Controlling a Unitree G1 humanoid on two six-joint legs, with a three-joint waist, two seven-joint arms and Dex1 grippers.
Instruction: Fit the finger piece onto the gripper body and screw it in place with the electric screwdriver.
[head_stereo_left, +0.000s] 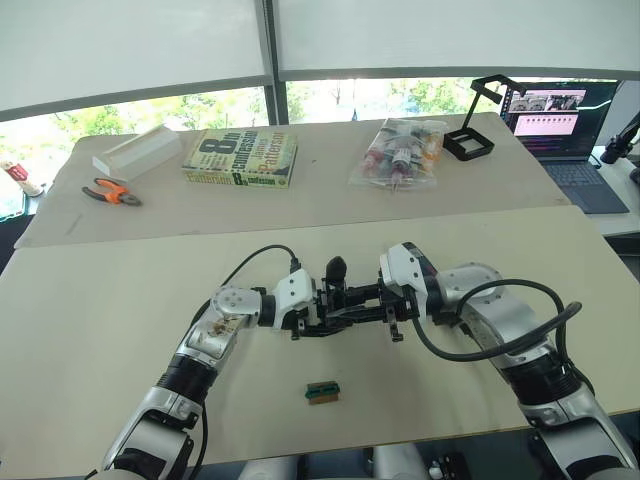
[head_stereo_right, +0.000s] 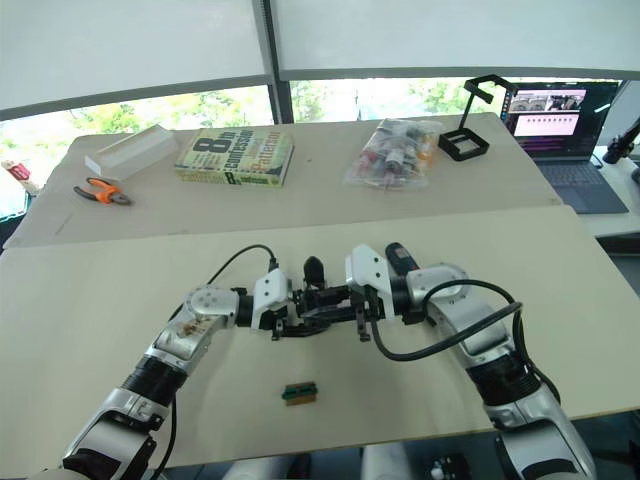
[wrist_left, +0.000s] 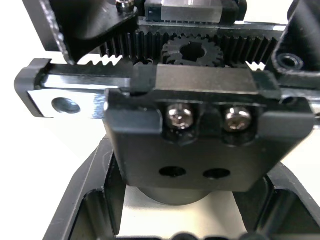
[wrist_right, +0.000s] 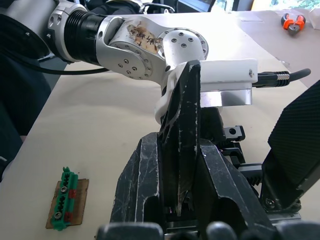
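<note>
Both arms meet at the middle of the near table. My left gripper (head_stereo_left: 312, 318) is shut on the gripper body (head_stereo_left: 336, 300), a black assembly with an upright pointed finger. The left wrist view shows the gripper body (wrist_left: 200, 115) close up, with its toothed rack, pinion gear and two silver screw heads; my fingers (wrist_left: 85, 200) flank its round base. My right gripper (head_stereo_left: 378, 300) presses in from the right, shut on the finger piece (wrist_right: 181, 130), which stands tapered between its fingers right beside the body's rack. The electric screwdriver is partly hidden behind my right gripper.
A small green-brown block (head_stereo_left: 322, 391) lies near the front edge, below the grippers. On the far table sit orange pliers (head_stereo_left: 112, 192), a white box (head_stereo_left: 138, 152), a book (head_stereo_left: 240, 158), a clear bag of parts (head_stereo_left: 402, 152) and a black stand (head_stereo_left: 470, 135). A laptop (head_stereo_left: 560, 125) stands at the right.
</note>
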